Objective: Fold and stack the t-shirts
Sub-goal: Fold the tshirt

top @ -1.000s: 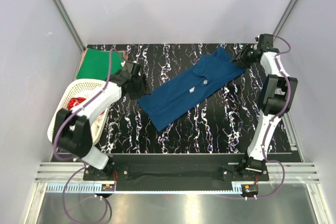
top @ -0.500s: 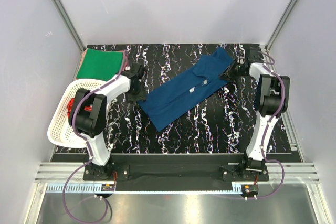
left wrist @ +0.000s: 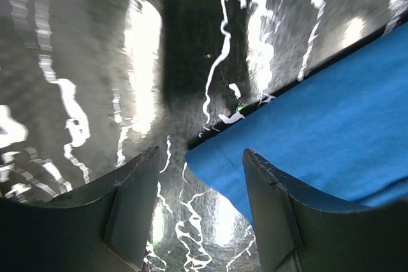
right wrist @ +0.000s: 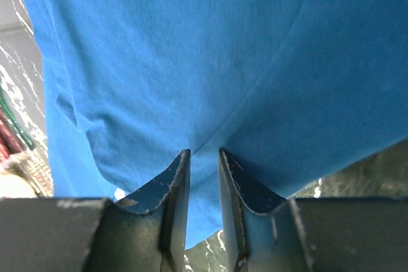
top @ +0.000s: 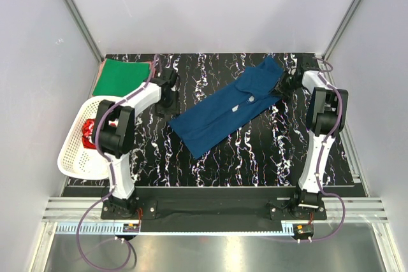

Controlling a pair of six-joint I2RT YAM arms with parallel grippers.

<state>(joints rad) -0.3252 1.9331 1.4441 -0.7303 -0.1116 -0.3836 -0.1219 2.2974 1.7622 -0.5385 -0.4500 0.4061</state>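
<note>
On the black desk (top: 255,157) the blue shirt (top: 229,109) lies in a long slanted strip. One end is at the far right and the other end is nearer the left. It looks partly folded already, with its sides tucked in.

At the far right end, the right tool (right wrist: 204,154) is almost closed. A little bit of blue cloth lies under its two tips, not pinched yet, and a crease runs up into the gap. At the other end, the left tool (left wrist: 201,157) is down low with its tips wide apart. The corner of the blue shirt sits right between them, but they are not gripping it.

A green shirt (top: 121,76) lies folded flat in the far left corner. A red shirt (top: 89,133) waits in the white basket (top: 70,154) at the left side.

I think the step now is taking hold of both ends of the blue shirt for the next fold. The left tool needs to close on its corner first. It should catch all the layers, or the fold may slip open. Then both tools can lift together and lay one end over the other. After that, the blue shirt can go on the green shirt.
</note>
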